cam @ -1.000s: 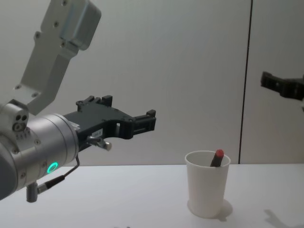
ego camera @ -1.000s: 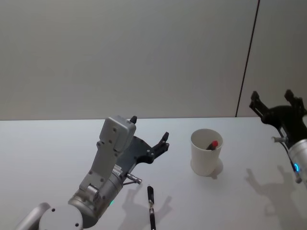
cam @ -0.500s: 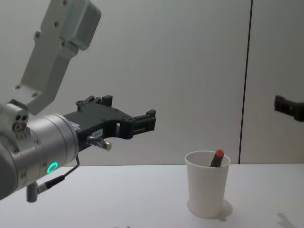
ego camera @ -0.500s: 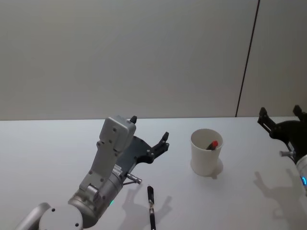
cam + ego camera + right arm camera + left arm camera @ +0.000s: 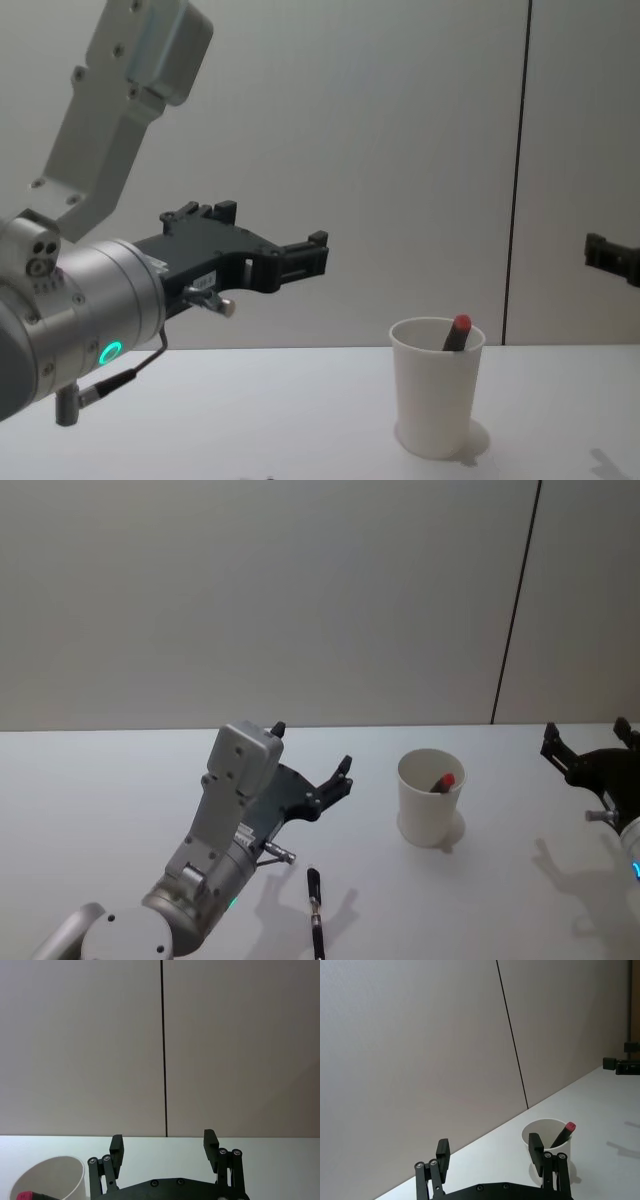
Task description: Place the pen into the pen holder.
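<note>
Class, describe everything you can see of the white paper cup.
The white paper cup is plain, tapered toward its base, with a rolled rim. It stands upright on the white table, mouth open. A red-tipped pen leans inside against the rim. Neither the left claw nor the right claw touches it.

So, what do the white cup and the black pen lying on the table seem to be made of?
The white cup looks like matte paper: thin wall, rolled rim, no shine. The black pen on the table seems plastic, dull dark, with a lighter, perhaps metal, band near its middle; too small to be sure.
</note>
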Available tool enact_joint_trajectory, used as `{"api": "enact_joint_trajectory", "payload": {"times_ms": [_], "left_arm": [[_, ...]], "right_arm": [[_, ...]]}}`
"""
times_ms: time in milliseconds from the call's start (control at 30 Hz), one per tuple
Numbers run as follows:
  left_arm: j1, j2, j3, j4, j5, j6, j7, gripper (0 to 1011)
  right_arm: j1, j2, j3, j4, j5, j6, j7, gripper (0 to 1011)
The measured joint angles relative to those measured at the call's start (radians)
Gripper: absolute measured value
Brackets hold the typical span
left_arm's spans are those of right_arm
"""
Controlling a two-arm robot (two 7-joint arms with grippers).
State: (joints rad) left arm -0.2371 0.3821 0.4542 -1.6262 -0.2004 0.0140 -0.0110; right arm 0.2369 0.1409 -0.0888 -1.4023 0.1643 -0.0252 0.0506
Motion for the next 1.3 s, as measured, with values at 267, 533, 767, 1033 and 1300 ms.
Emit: {"api": "enact_joint_trajectory", "payload": {"times_ms": [267, 533, 767, 1033, 1300], "left_arm": [[0.000, -0.002, -0.004, -0.004, -0.023, 0.029, -0.001, 1000], [-0.003, -0.009, -0.011, -0.011, -0.075, 0.102, -0.004, 1000], [-0.012, -0.025, -0.016, -0.013, -0.126, 0.198, 0.002, 1000], [-0.024, -0.047, -0.019, -0.011, -0.175, 0.312, 0.038, 1000], [-0.039, -0.081, -0.019, -0.001, -0.220, 0.452, 0.110, 1000]], "right_arm": [[0.000, 0.001, 0.001, 0.008, -0.005, 0.002, 0.000, 1001], [0.000, 0.002, 0.002, 0.012, -0.008, 0.003, 0.000, 1001], [0.000, 0.003, 0.002, 0.014, -0.009, 0.004, 0.000, 1001], [0.000, 0.003, 0.002, 0.015, -0.010, 0.004, 0.000, 1001], [0.000, 0.003, 0.002, 0.016, -0.010, 0.004, 0.000, 1001]]}}
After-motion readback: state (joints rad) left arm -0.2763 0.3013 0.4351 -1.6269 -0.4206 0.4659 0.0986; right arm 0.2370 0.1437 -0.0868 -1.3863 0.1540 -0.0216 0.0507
